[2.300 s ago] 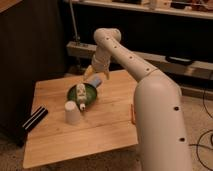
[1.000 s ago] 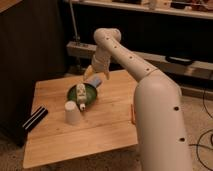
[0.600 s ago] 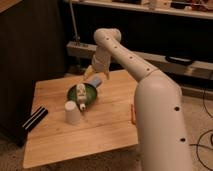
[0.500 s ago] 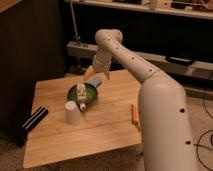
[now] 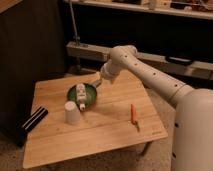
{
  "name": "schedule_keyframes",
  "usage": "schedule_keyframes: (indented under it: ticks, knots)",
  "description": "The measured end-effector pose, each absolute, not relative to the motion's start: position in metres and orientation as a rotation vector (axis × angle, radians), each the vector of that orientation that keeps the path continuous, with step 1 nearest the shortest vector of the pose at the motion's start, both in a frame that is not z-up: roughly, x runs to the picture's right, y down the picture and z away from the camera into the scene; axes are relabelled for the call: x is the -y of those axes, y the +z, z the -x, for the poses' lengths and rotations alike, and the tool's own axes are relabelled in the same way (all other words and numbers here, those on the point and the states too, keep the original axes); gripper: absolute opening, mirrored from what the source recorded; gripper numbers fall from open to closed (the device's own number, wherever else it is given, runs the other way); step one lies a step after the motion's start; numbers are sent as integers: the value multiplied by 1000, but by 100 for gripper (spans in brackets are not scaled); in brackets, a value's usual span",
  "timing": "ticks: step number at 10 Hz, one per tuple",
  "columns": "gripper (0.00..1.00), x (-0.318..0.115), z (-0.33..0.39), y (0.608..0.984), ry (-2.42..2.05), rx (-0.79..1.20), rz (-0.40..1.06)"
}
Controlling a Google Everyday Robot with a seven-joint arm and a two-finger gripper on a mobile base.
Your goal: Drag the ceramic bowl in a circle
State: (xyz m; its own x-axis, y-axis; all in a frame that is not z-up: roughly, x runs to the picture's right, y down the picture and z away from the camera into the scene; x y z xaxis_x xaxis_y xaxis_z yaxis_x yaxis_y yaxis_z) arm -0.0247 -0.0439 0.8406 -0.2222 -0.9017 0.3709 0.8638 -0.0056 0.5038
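The green bowl (image 5: 90,93) is being carried by the wooden table (image 5: 107,131), on its far left part, and a white bottle (image 5: 81,95) is being cradled inside it. The gripper (image 5: 98,82) is being held in the air beyond the bowl's far right rim, fingers spread apart. A white cup (image 5: 72,113) is being shown just in front of the bowl.

The gripper (image 5: 101,81) hangs in the air beyond the ceramic bowl's (image 5: 91,93) rim, fingertips clear of it. Left of the jaws, a white bottle (image 5: 81,95) hides the bowl's middle. Right of them, the picture's edge cuts off the robot's body (image 5: 196,127).
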Motion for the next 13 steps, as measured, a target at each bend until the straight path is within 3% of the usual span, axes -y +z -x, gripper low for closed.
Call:
schedule_keyframes:
  ticks: [5,13]
  knots:
    - [80,41,26,848,-1633,750,-49]
    - [80,-8,65,943,-1633,776,98]
